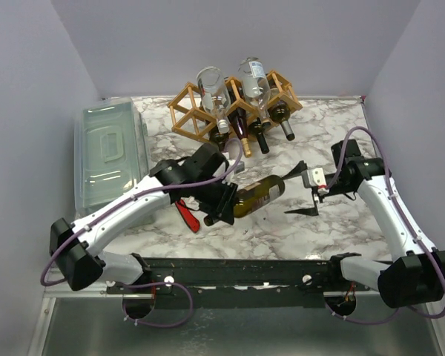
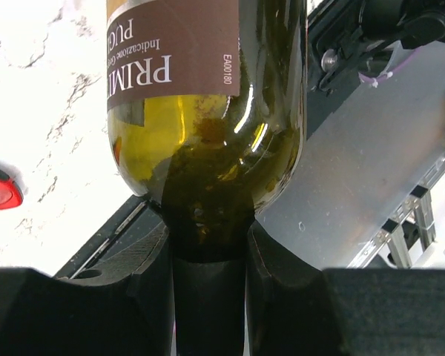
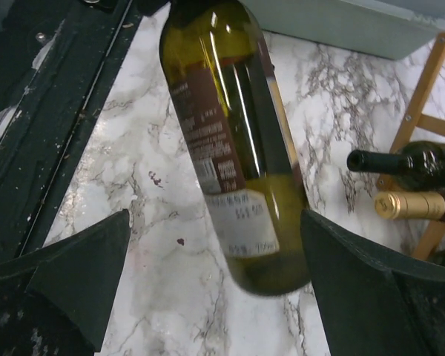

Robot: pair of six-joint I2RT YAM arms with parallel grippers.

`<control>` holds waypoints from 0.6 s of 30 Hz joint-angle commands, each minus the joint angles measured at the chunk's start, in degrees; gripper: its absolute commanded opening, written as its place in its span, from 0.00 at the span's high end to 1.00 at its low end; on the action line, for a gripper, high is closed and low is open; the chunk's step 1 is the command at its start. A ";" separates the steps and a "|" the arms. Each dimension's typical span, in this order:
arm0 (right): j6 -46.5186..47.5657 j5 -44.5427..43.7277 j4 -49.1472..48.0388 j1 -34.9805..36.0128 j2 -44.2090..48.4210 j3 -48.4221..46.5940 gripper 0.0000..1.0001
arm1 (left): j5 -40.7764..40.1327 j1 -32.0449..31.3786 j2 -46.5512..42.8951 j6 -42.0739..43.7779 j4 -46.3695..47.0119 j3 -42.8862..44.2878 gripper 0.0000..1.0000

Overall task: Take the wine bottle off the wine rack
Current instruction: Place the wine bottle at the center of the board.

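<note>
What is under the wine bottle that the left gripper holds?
Marble tabletop shows beneath the wine bottle in the left gripper, with nothing else visible there; the patch directly under its body is covered.

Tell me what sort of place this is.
Probably a robot lab test cell, not a home or cellar: plain lavender walls box in a marble-patterned table, the left arm and right arm are bolted to a black rail, and the wine rack looks a staged prop.

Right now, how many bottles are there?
7: one wine bottle in the left jaws, two clear bottles atop the wine rack, four dark ones in its cells; maybe more hidden.
</note>
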State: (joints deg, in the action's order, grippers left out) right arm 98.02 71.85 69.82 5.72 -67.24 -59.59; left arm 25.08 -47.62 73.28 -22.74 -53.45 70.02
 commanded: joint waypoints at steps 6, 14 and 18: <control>-11.06 -7.43 -13.25 10.76 -1.35 0.54 0.00 | 5.21 -4.05 10.52 6.19 -1.84 13.69 1.00; -12.14 -14.94 -16.57 14.40 -2.65 1.29 0.00 | 8.34 -4.69 15.62 7.57 -3.49 18.68 1.00; -11.21 -18.85 -16.50 16.83 -2.85 2.48 0.00 | 8.98 -4.69 17.86 8.14 -5.13 21.57 1.00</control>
State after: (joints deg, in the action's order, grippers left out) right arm 86.52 58.94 54.85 20.53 -69.56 -58.72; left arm 28.95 -51.92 90.50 -17.02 -59.90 86.28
